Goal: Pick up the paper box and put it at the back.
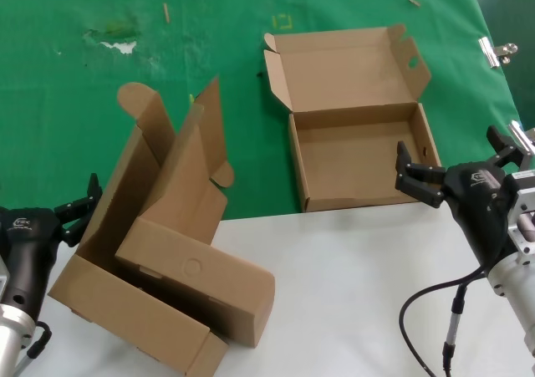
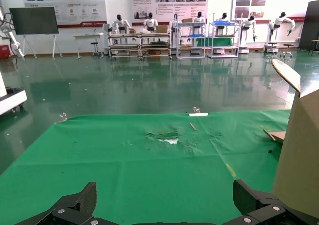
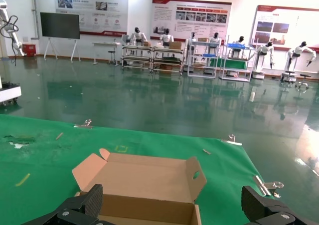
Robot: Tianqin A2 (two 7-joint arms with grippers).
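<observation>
box [image 1: 359,135] open, lid up, centre-right of head frame on green cloth [image 1: 84,101], near edge at white bench [image 1: 359,293] border

right gripper [image 1: 456,170] at box's right front corner, jaws wide open, holding nothing, level, pointing forward

risk: thin wall buckles or slips in pinch; lid flops, box tilts on lift

left gripper [image 1: 79,210] lower left by cartons, jaws open, empty, idle
</observation>
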